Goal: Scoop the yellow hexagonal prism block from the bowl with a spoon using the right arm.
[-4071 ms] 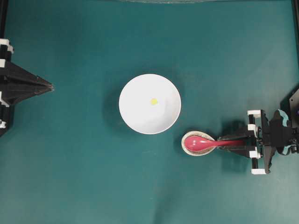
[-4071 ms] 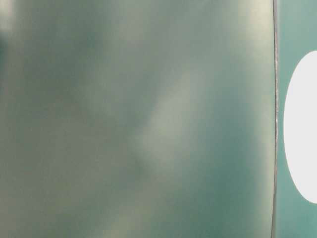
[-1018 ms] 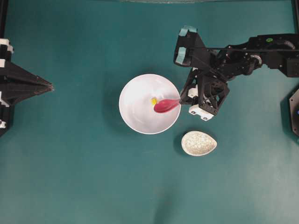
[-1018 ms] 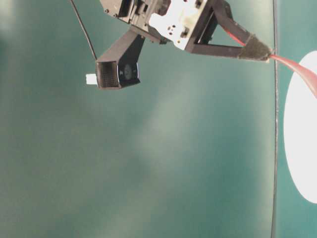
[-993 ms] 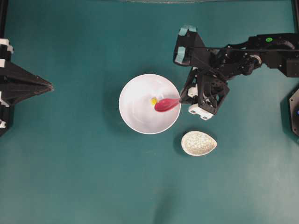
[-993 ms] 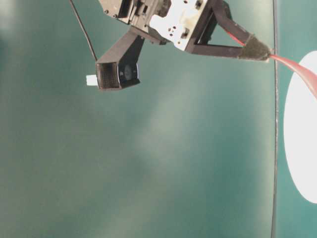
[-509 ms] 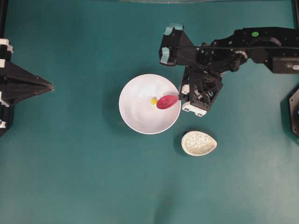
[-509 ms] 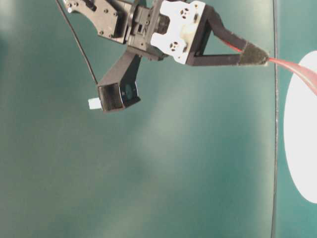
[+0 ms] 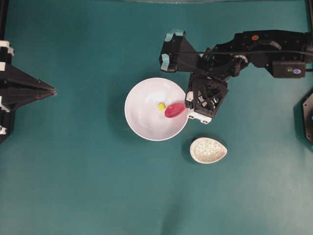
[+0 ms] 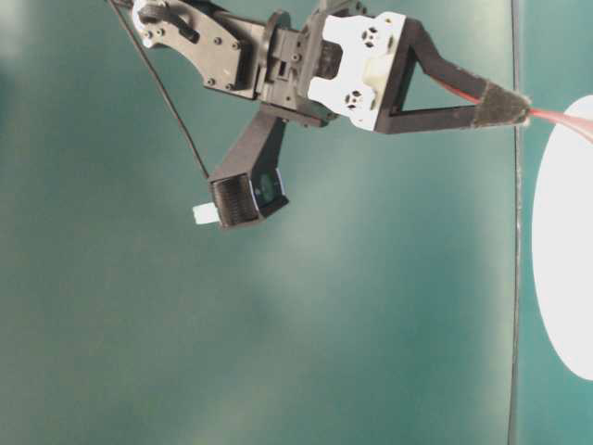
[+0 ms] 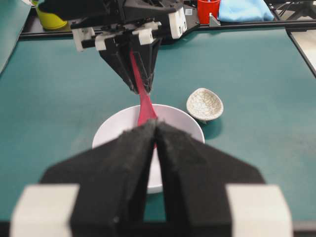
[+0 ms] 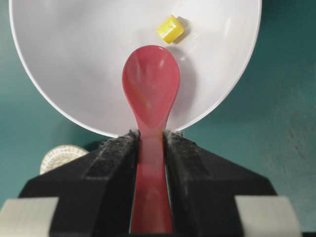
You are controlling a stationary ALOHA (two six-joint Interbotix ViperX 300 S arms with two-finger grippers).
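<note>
Your right claw (image 12: 151,148) pinches the spoon (image 12: 150,94) by its handle, scoop angled into the bowl (image 12: 74,59) just short of the block (image 12: 170,28), ready to slide under it.

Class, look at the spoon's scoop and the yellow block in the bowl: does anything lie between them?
Nothing visible does. The spoon, clamped in the right gripper, has its scoop inside the bowl, empty, and the yellow block sits just past its tip, slightly to one side, with only bare white bowl between.

spoon (image 9: 174,109) out of the spoon rest (image 9: 208,150), now inside the bowl (image 9: 142,122)
</note>
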